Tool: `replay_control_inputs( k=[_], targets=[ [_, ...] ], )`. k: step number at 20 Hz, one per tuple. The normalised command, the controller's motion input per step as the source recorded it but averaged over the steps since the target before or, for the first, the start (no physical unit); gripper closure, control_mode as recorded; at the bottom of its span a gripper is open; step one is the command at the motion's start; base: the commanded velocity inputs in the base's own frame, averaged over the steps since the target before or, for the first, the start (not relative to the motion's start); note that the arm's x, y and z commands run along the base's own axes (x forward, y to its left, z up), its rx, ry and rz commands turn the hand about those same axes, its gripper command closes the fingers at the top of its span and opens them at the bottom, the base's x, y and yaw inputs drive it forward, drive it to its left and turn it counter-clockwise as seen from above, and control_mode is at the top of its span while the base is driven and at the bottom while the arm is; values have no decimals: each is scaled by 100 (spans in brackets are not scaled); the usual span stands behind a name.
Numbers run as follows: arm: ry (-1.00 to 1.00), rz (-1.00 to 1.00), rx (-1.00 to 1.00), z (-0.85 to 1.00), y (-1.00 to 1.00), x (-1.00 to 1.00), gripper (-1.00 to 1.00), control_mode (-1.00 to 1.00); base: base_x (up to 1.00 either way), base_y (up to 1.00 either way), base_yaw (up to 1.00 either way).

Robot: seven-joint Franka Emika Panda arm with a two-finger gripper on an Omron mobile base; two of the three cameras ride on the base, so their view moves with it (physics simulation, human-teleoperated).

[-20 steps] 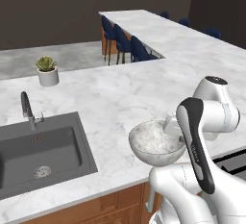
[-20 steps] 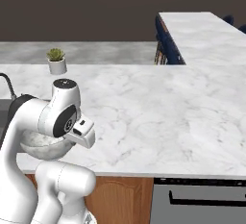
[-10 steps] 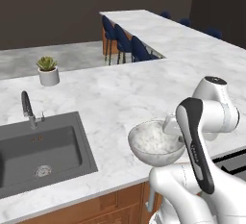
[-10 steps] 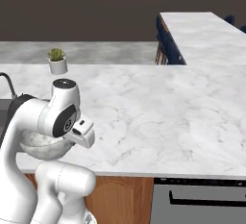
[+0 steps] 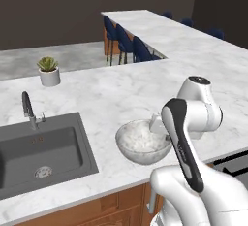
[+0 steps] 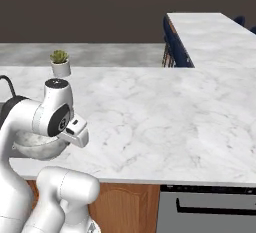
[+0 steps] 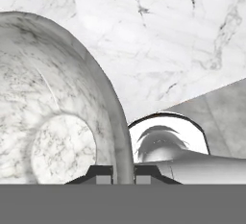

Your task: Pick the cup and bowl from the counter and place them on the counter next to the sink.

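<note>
Writing: no brand, label or lettering can be read on any surface.
Bowl: the bowl [image 5: 141, 142] is held above the counter [image 5: 111, 94] near its front edge, just beside the sink [image 5: 41, 150] on the sink's right as the left base view shows it.
Gripper: the gripper [image 7: 123, 174] straddles the bowl's rim, one dark fingertip [image 7: 101, 174] inside the bowl, the other outside, both tight against the wall, clamped on it.
Left base view: shows the speckled inside of the bowl, the faucet [image 5: 28, 108], the drain, and a potted plant [image 5: 49, 71] well behind the sink.
Right base view: the arm hides most of the bowl [image 6: 35, 147]; the sink is cut off at the left edge.
Hand view: shows the rim grip close up.
</note>
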Motion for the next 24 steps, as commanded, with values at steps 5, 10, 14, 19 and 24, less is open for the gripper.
replay_control_inputs(
  k=[5, 10, 14, 19, 24],
  targets=[
    [1, 0, 0, 0, 36, 59, 100, -100, 0, 0, 0],
    [0, 2, 0, -2, 21, 81, 100, -100, 0, 0, 0],
    [0, 0, 0, -9, 16, 95, 100, -100, 0, 0, 0],
    [1, 0, -1, -7, 28, 73, 100, -100, 0, 0, 0],
    [0, 0, -1, -8, 30, 61, 100, -100, 0, 0, 0]
  ],
)
